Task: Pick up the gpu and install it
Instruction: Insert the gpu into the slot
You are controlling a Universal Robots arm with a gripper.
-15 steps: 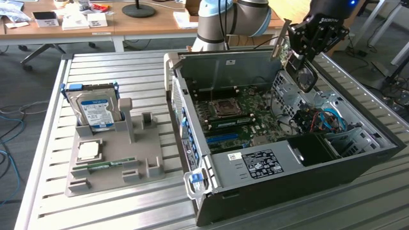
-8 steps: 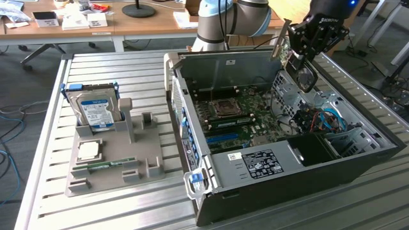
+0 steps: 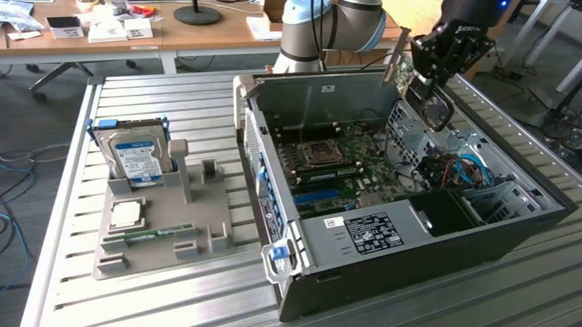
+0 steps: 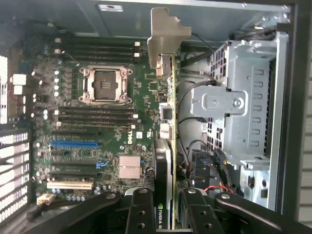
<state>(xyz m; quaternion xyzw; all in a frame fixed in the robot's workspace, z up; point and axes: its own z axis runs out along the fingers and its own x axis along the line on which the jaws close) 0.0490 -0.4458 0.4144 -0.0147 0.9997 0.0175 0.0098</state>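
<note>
- Fingers (image 4: pixel 141 214) are clamping the gpu's (image 4: pixel 169 141) flat faces, jaws narrow, so it is hanging edge-down over the motherboard (image 4: pixel 97 122).
- Gripper (image 3: pixel 427 78) is hovering at the case's (image 3: pixel 409 259) one o'clock, exterior view.

This is a robotics lab set up in an office room. A robot arm (image 3: pixel 318 27) stands at a slatted aluminium desk (image 3: pixel 163 95), its fingers (image 4: pixel 140 209) clamped on a gpu (image 4: pixel 164 39) above an open computer case (image 3: pixel 509 235). A grey fixture (image 3: pixel 155 252) holds a hard drive (image 3: pixel 136 160), and wooden tables (image 3: pixel 209 37) strewn with papers stand behind.
</note>
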